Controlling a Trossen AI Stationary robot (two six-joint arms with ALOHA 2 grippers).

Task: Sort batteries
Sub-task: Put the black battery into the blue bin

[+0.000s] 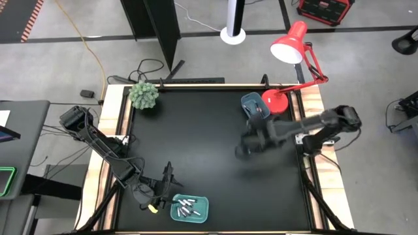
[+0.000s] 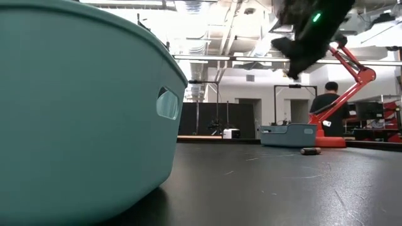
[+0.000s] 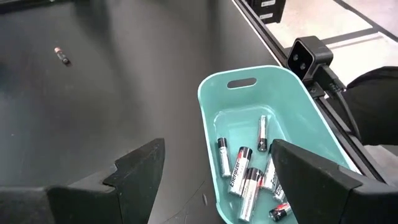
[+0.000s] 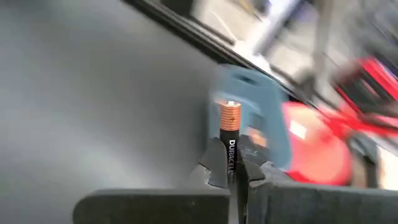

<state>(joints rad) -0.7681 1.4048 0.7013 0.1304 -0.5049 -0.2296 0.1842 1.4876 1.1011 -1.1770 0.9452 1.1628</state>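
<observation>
My right gripper [image 4: 231, 167] is shut on a black battery with a copper end [image 4: 230, 127], above the table's middle right [image 1: 244, 147]. Beyond it stands the blue tray [image 4: 252, 102], which the low view shows at the far side [image 2: 288, 134]. One loose battery [image 2: 309, 150] lies on its side on the table near that tray, also seen in the left wrist view [image 3: 62, 55]. The teal tray [image 3: 211, 93] at the near edge holds several silver-and-black batteries [image 3: 244, 177]. My left gripper [image 3: 217, 152] hangs open just above that tray's left end [image 1: 166, 186]. My right gripper pinches the battery's black body [image 4: 231, 154] between its two fingertips [image 4: 214, 163]. The battery stands crosswise to the fingers, and its copper end [image 4: 230, 115] sticks out past them. It is lifted clear of the table.
A red desk lamp [image 1: 290, 49] stands with its base [image 1: 275, 101] at the far right corner, right beside the blue tray [image 1: 253, 104]. A small green plant [image 1: 144, 95] sits at the far left corner. A person [image 2: 327, 103] stands in the room beyond the table.
</observation>
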